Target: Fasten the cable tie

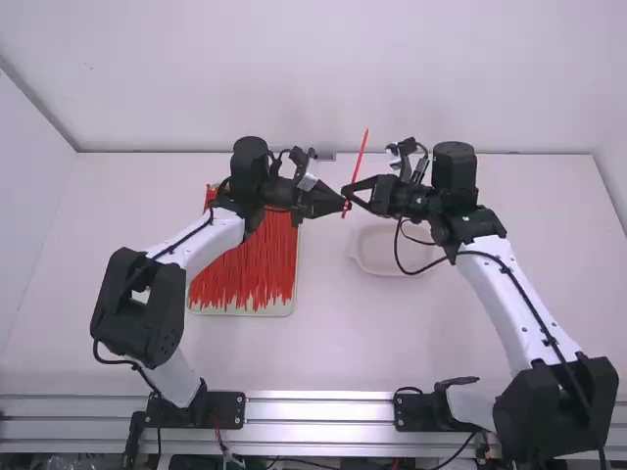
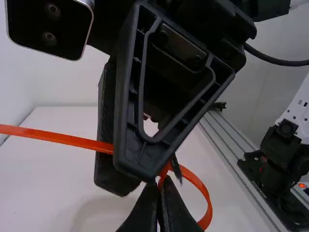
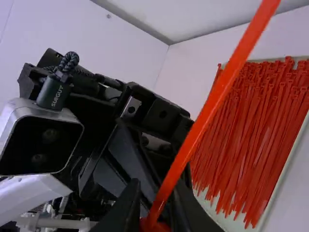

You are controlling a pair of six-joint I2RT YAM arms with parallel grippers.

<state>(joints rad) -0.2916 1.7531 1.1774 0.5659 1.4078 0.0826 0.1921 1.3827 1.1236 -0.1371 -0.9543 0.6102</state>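
Observation:
A red cable tie [image 1: 361, 157] is held above the middle of the table between both grippers, its free strap pointing up and away. My left gripper [image 1: 336, 204] comes from the left and is shut on the tie's looped part [image 2: 205, 198], its own fingertips [image 2: 153, 200] pressed together. My right gripper [image 1: 355, 190] meets it from the right, tip to tip. In the right wrist view the strap [image 3: 217, 92] runs down between my right gripper's fingers [image 3: 129, 208], which close on it near the tie's head. The right gripper's body [image 2: 159, 111] looms right in front of the left wrist camera.
A flat tray [image 1: 288, 311] heaped with dozens of loose red cable ties [image 1: 245, 264] lies under the left arm, the same heap [image 3: 260, 145] seen from the right wrist. A shallow white dish [image 1: 377, 257] sits below the right gripper. A metal rail [image 1: 313, 406] runs along the front edge.

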